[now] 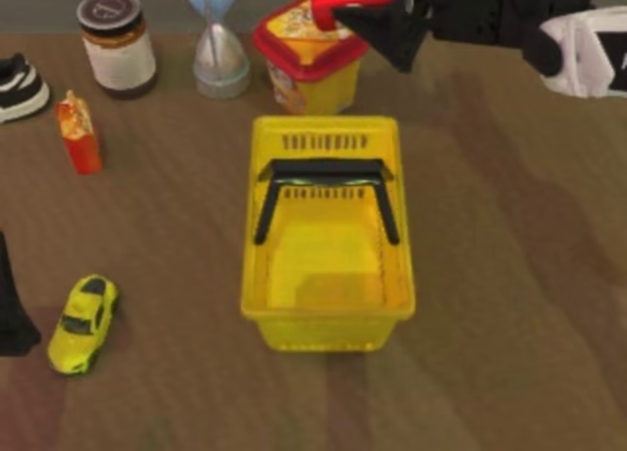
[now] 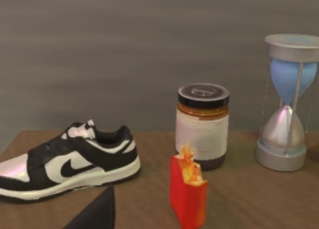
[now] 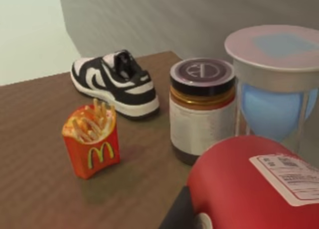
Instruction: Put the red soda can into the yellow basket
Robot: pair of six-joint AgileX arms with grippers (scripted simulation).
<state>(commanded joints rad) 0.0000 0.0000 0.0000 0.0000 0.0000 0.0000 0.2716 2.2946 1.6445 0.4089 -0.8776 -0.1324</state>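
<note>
The red soda can (image 1: pixel 351 0) lies on its side in the air at the back of the table, above the red lid of a yellow tub (image 1: pixel 312 57). My right gripper (image 1: pixel 377 18) is shut on it; its white label patch shows close up on the red soda can (image 3: pixel 249 186) in the right wrist view, beside one dark finger (image 3: pixel 178 215). The yellow basket (image 1: pixel 326 142) stands in the middle of the table, just in front of the can, with its black handle (image 1: pixel 326 169) folded across the opening. My left gripper (image 1: pixel 10 309) is parked at the left edge, open and holding nothing.
Along the back stand a dark-lidded jar (image 1: pixel 118 44) and an hourglass (image 1: pixel 219 41). A black-and-white shoe (image 1: pixel 20 86) and a red fries carton (image 1: pixel 80 132) are at the left. A yellow toy car (image 1: pixel 83 324) sits at the front left.
</note>
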